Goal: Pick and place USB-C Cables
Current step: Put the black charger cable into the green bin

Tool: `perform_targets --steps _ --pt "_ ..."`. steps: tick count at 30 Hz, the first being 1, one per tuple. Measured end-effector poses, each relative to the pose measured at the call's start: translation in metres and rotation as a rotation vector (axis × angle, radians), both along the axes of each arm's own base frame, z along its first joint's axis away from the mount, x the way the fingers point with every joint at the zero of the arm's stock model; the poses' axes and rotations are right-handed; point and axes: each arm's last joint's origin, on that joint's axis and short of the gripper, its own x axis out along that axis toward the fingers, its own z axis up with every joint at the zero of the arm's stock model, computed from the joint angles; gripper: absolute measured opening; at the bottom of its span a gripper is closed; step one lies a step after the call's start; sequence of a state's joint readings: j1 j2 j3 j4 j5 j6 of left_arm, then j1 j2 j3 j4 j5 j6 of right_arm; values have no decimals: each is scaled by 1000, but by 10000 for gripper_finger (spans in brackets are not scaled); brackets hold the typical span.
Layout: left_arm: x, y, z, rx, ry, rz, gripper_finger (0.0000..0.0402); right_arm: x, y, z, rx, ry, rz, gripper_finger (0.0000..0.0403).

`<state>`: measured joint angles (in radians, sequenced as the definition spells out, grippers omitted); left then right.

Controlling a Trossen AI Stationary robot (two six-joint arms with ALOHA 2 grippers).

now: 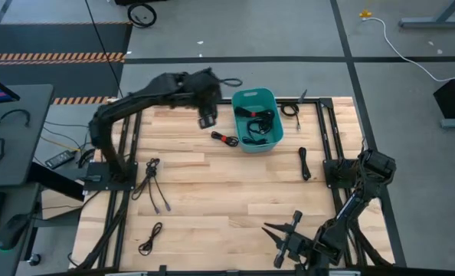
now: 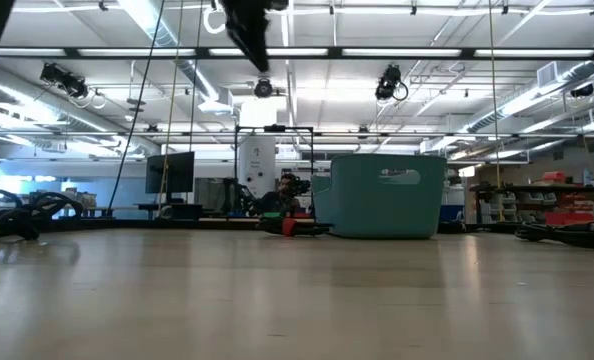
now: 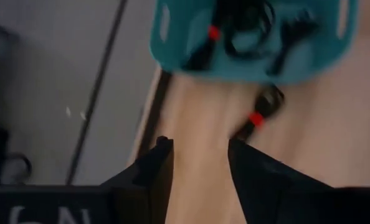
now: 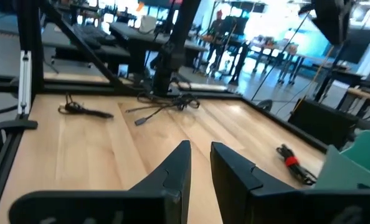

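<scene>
I have the table [image 1: 212, 199] below me with the teal bin [image 1: 256, 119] sitting at about twelve o'clock near the far edge. A few black cables already lie inside the bin [image 1: 260, 123], one showing red, so I judge the job partly done.

My left gripper [image 1: 207, 119] hangs raised just beside the bin at its nine o'clock; the left wrist view shows its fingers [image 3: 154, 171] spread with nothing between them. My right gripper [image 1: 287, 239] waits at the near edge around five o'clock, its jaws apart by a narrow gap and holding nothing.

Left to collect, as I read it: the red-marked cable [image 1: 224, 139] close to the bin at seven o'clock, the tangle [image 1: 151, 182] at nine o'clock on the table, a small coil [image 1: 149, 238] at seven o'clock, a straight one [image 1: 304, 162] at three o'clock, and a coil [image 1: 290, 109] at the bin's three o'clock. The red-marked one looks the likeliest next pick.
</scene>
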<state>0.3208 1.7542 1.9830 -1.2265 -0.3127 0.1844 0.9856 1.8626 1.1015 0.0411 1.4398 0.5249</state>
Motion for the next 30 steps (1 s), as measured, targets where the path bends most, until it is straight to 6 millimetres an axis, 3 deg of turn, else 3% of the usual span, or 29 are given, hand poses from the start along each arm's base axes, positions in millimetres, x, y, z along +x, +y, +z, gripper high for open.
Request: perform_targets --steps 4,7,17,22,25,30 --pt "-29 -27 -1 -78 32 62 143 9 -8 -2 -4 41 3 66" --pt "-50 -48 -15 -131 69 104 138 12 -13 -4 -29 66 -7 66" --pt "-134 -107 -109 -339 205 412 133 20 -28 -11 -98 123 -50 66" --pt "-167 -121 -158 -455 290 615 171 19 -38 -24 -111 137 -68 66" --pt "-177 -125 -183 -476 323 708 213 17 -45 -31 -94 130 -81 66" --pt "-161 -126 -184 -453 187 764 261 16 -52 -40 -59 107 -97 66"
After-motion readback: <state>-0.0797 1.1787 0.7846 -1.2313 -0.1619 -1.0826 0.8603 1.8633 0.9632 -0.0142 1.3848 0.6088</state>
